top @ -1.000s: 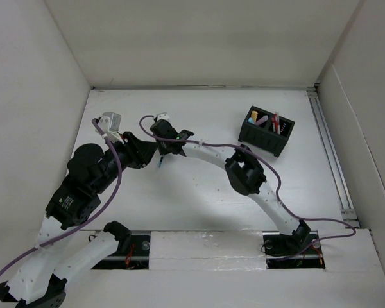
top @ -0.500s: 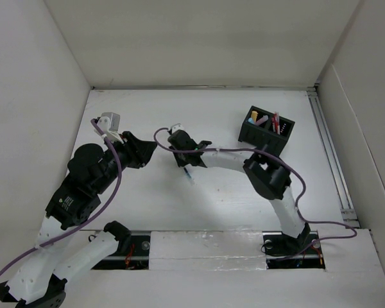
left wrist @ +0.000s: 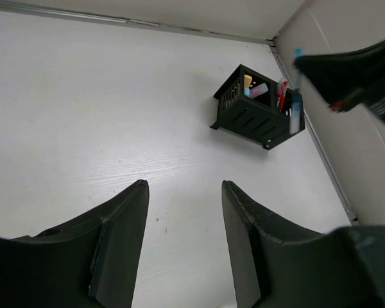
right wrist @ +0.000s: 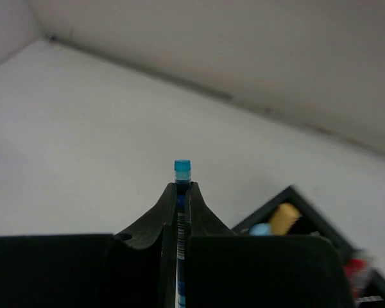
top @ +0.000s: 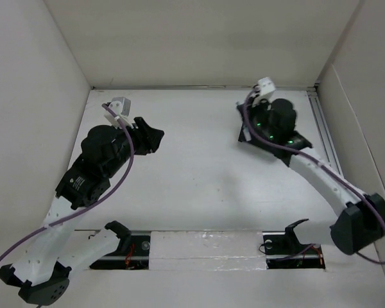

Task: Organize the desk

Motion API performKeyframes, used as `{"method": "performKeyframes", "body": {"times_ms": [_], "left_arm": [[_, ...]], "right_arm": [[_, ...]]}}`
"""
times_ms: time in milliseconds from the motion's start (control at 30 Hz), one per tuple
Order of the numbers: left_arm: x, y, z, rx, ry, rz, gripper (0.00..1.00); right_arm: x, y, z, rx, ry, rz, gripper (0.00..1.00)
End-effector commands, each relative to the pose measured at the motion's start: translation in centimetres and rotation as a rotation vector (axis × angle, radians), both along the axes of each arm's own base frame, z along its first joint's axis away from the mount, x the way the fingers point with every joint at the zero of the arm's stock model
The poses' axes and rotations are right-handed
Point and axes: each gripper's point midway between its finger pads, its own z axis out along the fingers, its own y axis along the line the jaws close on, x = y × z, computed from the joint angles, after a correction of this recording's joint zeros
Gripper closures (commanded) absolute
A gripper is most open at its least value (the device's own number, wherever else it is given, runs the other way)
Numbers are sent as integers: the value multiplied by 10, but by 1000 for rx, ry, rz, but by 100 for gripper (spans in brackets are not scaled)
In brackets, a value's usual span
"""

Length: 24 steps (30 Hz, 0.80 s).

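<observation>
Evenly white matte desk (top: 199, 186), flat (right hand (right wrist: 183, 190) pinching blue pen (right wrist: 182, 168))

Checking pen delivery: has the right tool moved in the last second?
Yes. The right tool swung right, from left of the black box to above it, gripping a blue pen.

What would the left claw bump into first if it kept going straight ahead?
Probably the back wall. The left gripper, open, points nearly level over the white tabletop, toward the wall; the black box sits off to the right of that line, though depth is hard to judge.
</observation>
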Motion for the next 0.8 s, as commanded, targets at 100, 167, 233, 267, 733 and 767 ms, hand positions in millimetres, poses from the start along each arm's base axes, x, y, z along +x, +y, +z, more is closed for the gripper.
{"method": "performKeyframes", "body": {"times_ms": [100,167,233,267,733,767], "left_arm": [[10,-8,34,-45,-79,-6,49],[18,-8,33,-36,-68,20,41],[21,-8,32,-32,-60,29,37],[23,-8,32,-28,-57,37,34],[35,-9,24,-25,-10,83,9],[35,-8,23,-21,-7,86,9]], "right_arm": [[25,-132,70,-115,-304,-89,100],[39,-153,74,-127,-362,-49,100],[41,-167,75,-130,-380,-32,100],[51,-172,64,-118,-366,-13,100],[70,-177,35,42,-462,146,100],[69,-176,30,62,-449,148,100]]}}
